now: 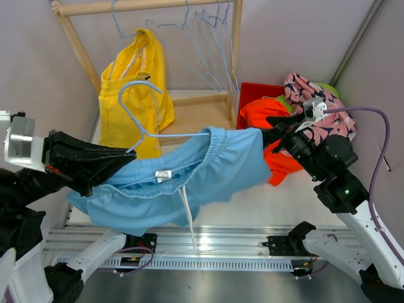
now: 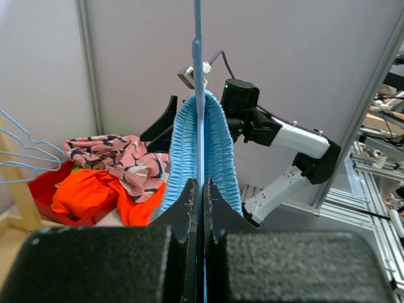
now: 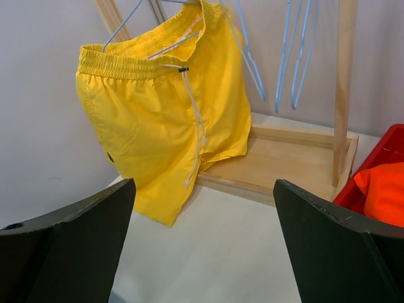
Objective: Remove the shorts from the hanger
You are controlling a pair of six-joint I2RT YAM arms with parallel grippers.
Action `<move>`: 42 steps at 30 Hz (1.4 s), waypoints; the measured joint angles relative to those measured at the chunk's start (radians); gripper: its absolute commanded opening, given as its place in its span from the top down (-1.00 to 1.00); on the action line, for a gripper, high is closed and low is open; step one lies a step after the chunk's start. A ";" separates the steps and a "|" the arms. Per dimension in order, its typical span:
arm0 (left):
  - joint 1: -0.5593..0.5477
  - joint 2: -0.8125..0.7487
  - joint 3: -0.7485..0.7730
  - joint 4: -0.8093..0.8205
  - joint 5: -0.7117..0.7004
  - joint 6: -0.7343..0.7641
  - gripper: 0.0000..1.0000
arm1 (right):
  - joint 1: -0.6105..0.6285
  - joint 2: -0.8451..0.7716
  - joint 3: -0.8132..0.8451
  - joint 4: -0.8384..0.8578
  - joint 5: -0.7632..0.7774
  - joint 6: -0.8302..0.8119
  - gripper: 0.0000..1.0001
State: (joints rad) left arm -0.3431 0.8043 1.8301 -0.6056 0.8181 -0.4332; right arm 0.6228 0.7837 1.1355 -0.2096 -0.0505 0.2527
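The left tool (image 2: 202, 189) is pinched tight on a blue wire hanger (image 2: 197, 38) carrying the light blue shorts (image 1: 208, 164), aloft above the tabletop's (image 1: 303, 196) near edge. Their white label (image 1: 164, 173) is too small to read. The right tool (image 3: 203, 186) stands wide apart, empty, beside the waistband.

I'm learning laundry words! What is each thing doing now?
Light blue shorts: draped on blue hanger, off rack.
Left fingers: shut on hanger.
Right fingers: open, empty.
Yellow shorts: hanging on rack.
Orange shorts: heaped in red bin.
Pink patterned shorts: crumpled beside orange ones.
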 measured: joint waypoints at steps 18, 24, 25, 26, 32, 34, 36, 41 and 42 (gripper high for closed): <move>-0.002 0.124 0.039 -0.120 -0.058 0.060 1.00 | 0.005 -0.241 0.004 -0.065 0.166 -0.047 -0.99; -0.002 0.124 0.039 -0.109 -0.038 0.053 1.00 | 0.005 -0.151 0.057 -0.038 0.013 -0.070 -0.99; -0.002 0.124 0.039 -0.105 -0.031 0.049 1.00 | 0.005 -0.110 0.060 -0.026 -0.017 -0.069 -0.99; -0.002 0.124 0.039 -0.100 -0.026 0.048 1.00 | 0.005 -0.077 0.060 -0.016 -0.039 -0.069 -0.99; -0.002 0.124 0.039 -0.084 -0.002 0.037 1.00 | 0.005 0.113 -0.015 0.037 -0.142 -0.044 -0.99; -0.002 0.124 0.039 -0.084 -0.001 0.033 1.00 | 0.005 0.137 -0.044 0.051 -0.162 -0.031 -0.88; -0.002 0.124 0.039 -0.084 0.000 0.031 1.00 | 0.005 0.140 -0.058 0.069 -0.171 -0.026 0.04; -0.002 0.125 0.039 -0.085 -0.002 0.032 1.00 | 0.008 0.092 -0.089 0.120 -0.152 -0.014 1.00; -0.002 0.125 0.039 -0.085 -0.003 0.033 1.00 | 0.008 0.073 -0.096 0.125 -0.133 -0.013 1.00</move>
State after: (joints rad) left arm -0.3447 0.9291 1.8690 -0.6907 0.8154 -0.4000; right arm 0.6308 0.8570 1.0393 -0.0845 -0.1837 0.2394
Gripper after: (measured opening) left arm 0.020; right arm 0.040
